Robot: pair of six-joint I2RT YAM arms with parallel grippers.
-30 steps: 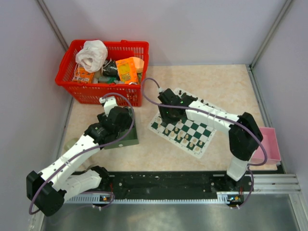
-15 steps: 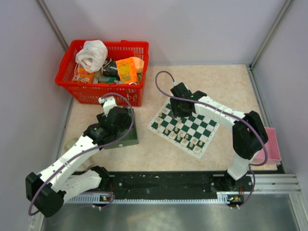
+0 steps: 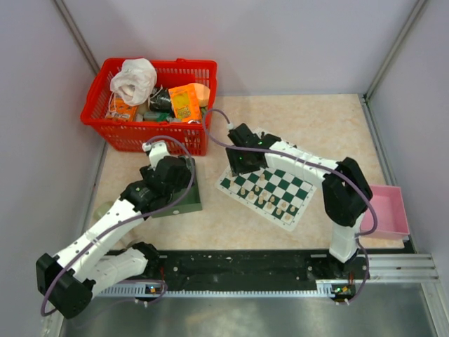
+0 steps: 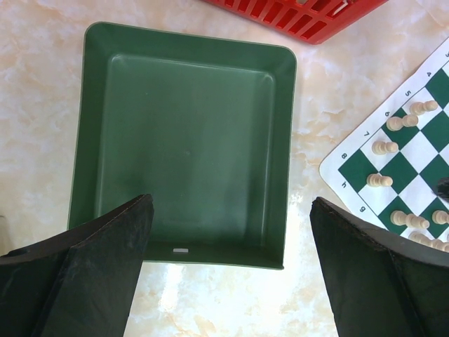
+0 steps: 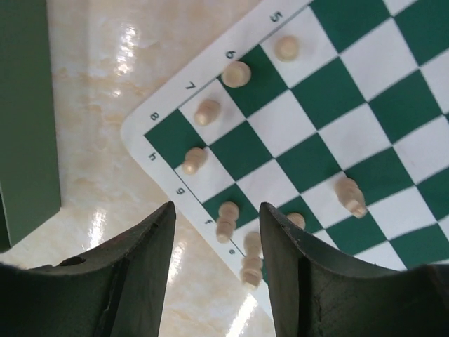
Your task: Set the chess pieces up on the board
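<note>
Presently the left gripper (image 4: 231, 203) gapes empty over the green tray (image 4: 186, 133), the right gripper (image 5: 217, 210) half-open, empty, above the board (image 5: 365, 98) at its left corner.

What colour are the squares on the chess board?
The board has dark green and white squares with a white border. The right wrist view shows it best.

The board (image 5: 137, 133) just ahead of the right gripper (image 5: 216, 210) carries 5, 6, 7, 8 and h, g, f, e on its white border.
</note>
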